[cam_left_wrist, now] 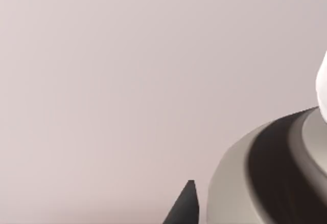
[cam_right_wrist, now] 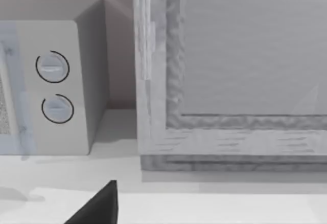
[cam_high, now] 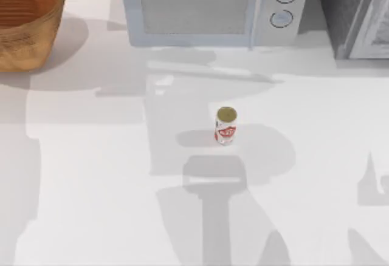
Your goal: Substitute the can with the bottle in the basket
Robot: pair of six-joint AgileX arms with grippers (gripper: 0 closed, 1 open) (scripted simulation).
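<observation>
The can [cam_high: 226, 126] stands upright on the bare tabletop [cam_high: 91, 175] near the middle, well apart from the basket [cam_high: 24, 23], which sits at the far left corner with its bowl cut off by the edge of the top view. Judging by this layout, the first half of the swap looks done, since the can is out of the basket, and the bottle has yet to go in (it is held in the left gripper). A microwave [cam_high: 213, 8] stands along the back edge, with a grey cabinet [cam_right_wrist: 230, 70] beside it on the right. Whether the right end effector is open or closed cannot be told; its wrist view offers just a dark tip, while the left one also shows the bottle. The next move calls for carrying the bottle over the basket rim.
</observation>
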